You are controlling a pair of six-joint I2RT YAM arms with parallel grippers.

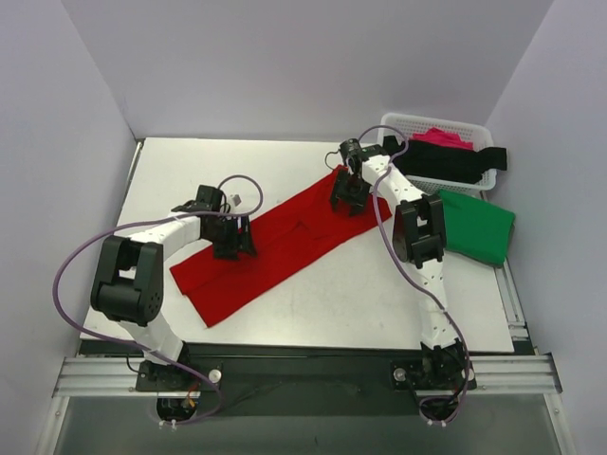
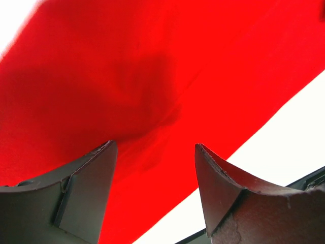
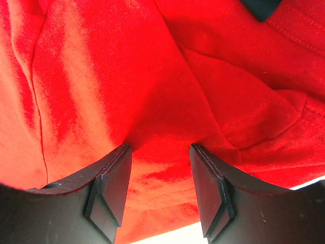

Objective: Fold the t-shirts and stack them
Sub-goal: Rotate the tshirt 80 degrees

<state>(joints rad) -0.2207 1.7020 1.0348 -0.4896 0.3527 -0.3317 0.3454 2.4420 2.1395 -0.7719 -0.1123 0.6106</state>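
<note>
The red t-shirt (image 1: 285, 242) lies folded into a long strip running diagonally across the white table (image 1: 360, 294). My left gripper (image 1: 232, 245) is down on its lower-left part, open. Its fingers stand wide apart over red cloth (image 2: 152, 66) near the strip's edge, and nothing is pinched in the left gripper (image 2: 154, 144). My right gripper (image 1: 347, 203) is at the strip's upper-right end. It is open too, tips resting on wrinkled red fabric (image 3: 127, 76) that fills the gap of the right gripper (image 3: 160, 146). A folded green t-shirt (image 1: 477, 226) lies at the right.
A white lattice basket (image 1: 408, 120) stands at the back right corner. A black t-shirt (image 1: 455, 163) drapes over its front and a pink one (image 1: 444, 137) lies inside. Grey walls close in the table on three sides.
</note>
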